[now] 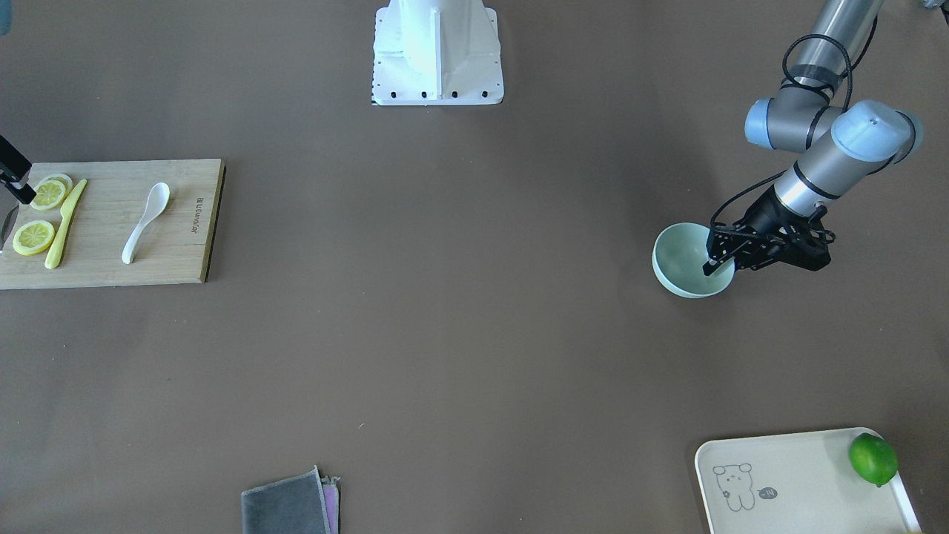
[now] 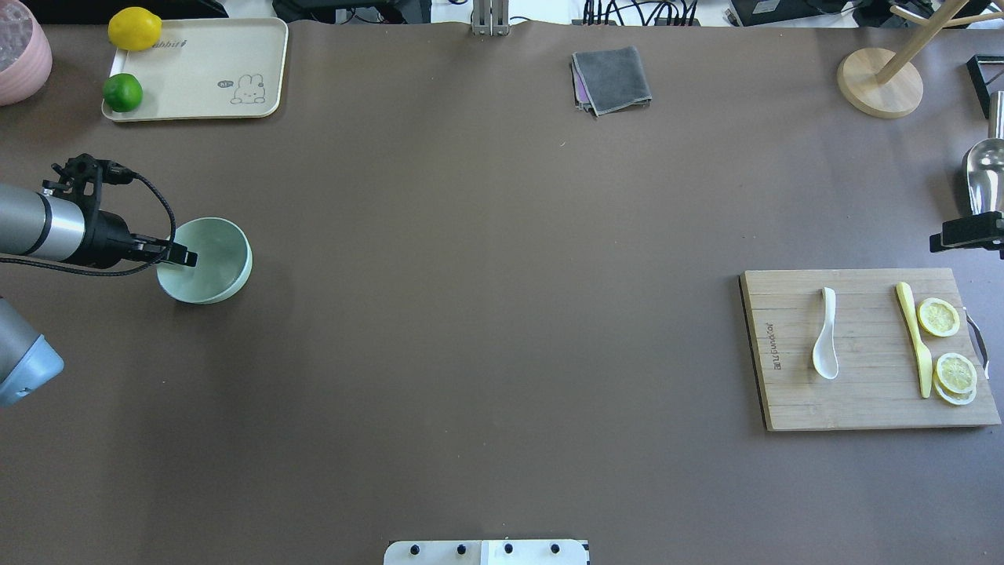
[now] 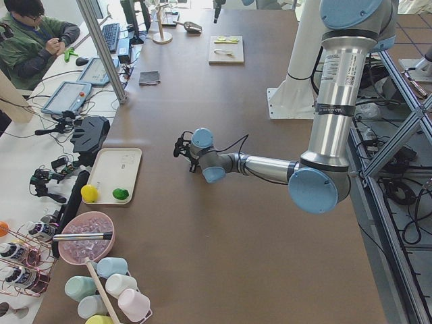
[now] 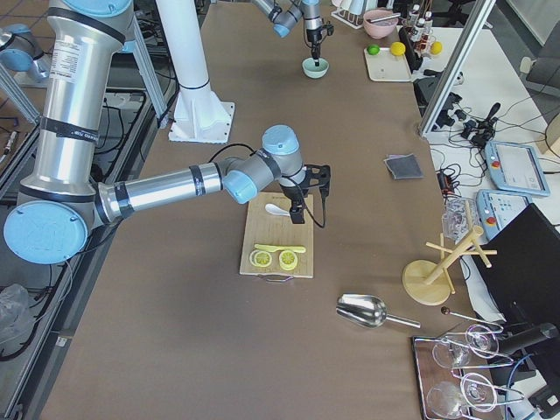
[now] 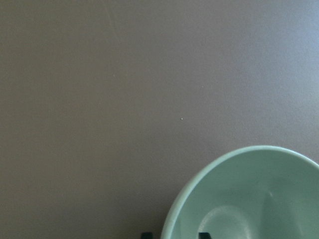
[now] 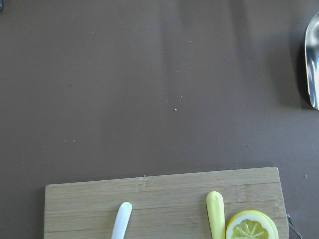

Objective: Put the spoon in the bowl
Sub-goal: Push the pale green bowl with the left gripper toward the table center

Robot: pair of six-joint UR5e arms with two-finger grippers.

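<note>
The white spoon (image 2: 825, 337) lies on a wooden cutting board (image 2: 863, 408) at the table's right, scoop toward the robot; it also shows in the front view (image 1: 144, 222). Its handle tip shows in the right wrist view (image 6: 121, 221). The mint-green bowl (image 2: 216, 259) stands far off at the table's left. My left gripper (image 2: 188, 257) straddles the bowl's near rim, one finger inside and one outside, still closing on it (image 5: 174, 235). My right gripper (image 2: 969, 231) hovers high by the board's far right side; its jaws are cut off.
On the board lie a yellow knife (image 2: 914, 337) and lemon slices (image 2: 939, 317). A cream tray (image 2: 204, 71) with a lime and a lemon sits far left. A grey cloth (image 2: 612, 78), a wooden stand (image 2: 878, 82) and a metal scoop (image 2: 984, 176) sit along the far side.
</note>
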